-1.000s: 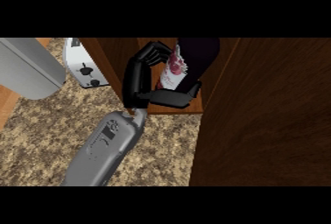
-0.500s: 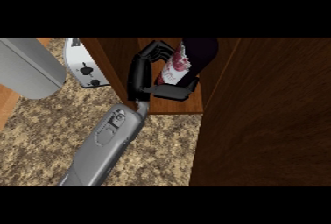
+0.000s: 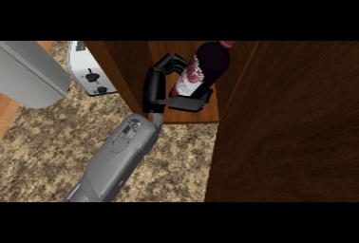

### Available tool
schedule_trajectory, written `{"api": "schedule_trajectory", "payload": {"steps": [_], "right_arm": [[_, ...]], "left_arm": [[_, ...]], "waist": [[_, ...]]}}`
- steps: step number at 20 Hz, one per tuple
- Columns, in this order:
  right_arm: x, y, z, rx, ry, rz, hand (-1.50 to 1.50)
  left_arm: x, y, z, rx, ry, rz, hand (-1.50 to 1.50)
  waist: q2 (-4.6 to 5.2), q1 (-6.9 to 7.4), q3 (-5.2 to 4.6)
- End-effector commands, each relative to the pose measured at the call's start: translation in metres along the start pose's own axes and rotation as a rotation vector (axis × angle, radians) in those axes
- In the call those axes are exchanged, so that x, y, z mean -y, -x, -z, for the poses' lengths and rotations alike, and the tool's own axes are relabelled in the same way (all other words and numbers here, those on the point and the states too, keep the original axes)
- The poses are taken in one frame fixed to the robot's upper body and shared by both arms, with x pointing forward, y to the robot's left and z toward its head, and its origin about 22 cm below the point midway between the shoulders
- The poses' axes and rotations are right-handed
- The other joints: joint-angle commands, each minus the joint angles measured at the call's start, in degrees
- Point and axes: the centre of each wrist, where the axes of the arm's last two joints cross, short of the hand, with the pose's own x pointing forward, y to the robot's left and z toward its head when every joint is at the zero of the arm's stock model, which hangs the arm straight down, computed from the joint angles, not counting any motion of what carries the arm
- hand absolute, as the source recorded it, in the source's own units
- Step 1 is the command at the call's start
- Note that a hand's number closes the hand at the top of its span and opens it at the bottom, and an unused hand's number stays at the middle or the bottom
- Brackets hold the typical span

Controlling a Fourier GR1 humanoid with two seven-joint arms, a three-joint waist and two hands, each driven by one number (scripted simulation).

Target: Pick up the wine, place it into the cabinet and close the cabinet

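At far left a grey appliance [image 3: 28, 71] stands on the speckled counter [image 3: 49, 156], with a toaster [image 3: 91, 76] just beside the cabinet [image 3: 133, 71] wall. One grey forearm [image 3: 112, 161] rises from the lower edge; which arm it is cannot be told from this view. Its hand [image 3: 157, 88] is inside the cabinet, fingers and thumb curled round the wine bottle [image 3: 203, 69], which stands over the shelf [image 3: 189, 116], slightly tilted. To finish the placement well, the bottle should be settled upright, base flat, well back from the shelf edge, before the fingers release. The open door [image 3: 288, 128] stands at right, not yet closed.
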Motion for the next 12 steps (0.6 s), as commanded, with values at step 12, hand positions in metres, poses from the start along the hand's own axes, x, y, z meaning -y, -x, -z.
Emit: {"api": "schedule_trajectory", "payload": {"steps": [12], "right_arm": [[-0.002, -0.002, -0.012, 0.037, -0.052, 0.054, -1.5]], "left_arm": [[-0.018, 0.073, -0.028, -0.035, -0.018, 0.164, 1.5]], "waist": [[0.33, -0.76, -0.04]]}}
